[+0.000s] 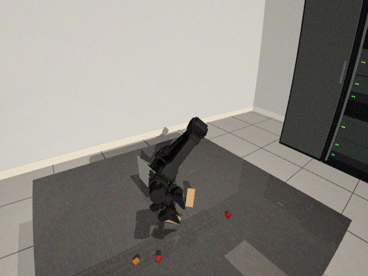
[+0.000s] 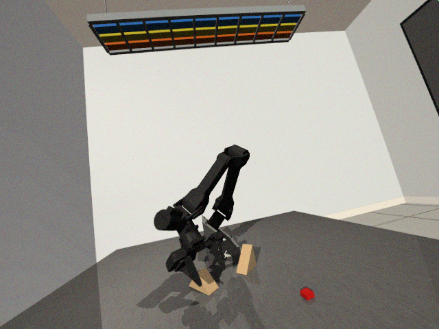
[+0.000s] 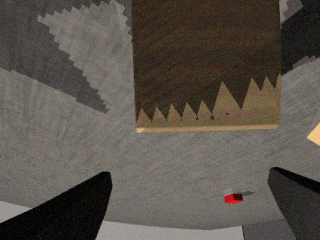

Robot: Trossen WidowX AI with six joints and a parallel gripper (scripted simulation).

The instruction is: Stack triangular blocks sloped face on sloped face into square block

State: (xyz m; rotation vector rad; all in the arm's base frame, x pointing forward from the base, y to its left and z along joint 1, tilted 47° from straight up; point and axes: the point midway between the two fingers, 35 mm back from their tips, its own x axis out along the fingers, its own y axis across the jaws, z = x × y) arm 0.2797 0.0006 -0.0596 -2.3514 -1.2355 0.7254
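Observation:
One tan triangular block (image 1: pixel 190 197) (image 2: pixel 244 260) stands on the dark table, just to the right of the hand; its edge shows at the right of the wrist view (image 3: pixel 315 135). The other tan triangular block (image 1: pixel 171 221) (image 2: pixel 209 287) (image 3: pixel 207 65) is low at the fingers, partly hidden by them in the top and exterior views. It fills the upper middle of the wrist view, mostly in shadow. I cannot tell if it lies flat on the table. My gripper (image 1: pixel 181 215) (image 2: pixel 210 283) (image 3: pixel 190 178) is open, its fingers spread wide and low around or beside that block. The two blocks are apart.
A red block (image 1: pixel 228 214) (image 2: pixel 307 293) lies to the right. Another red block (image 1: pixel 158 258) and an orange block (image 1: pixel 135 261) lie toward the front in the top view. A pale upright panel (image 1: pixel 144 172) stands close behind the arm.

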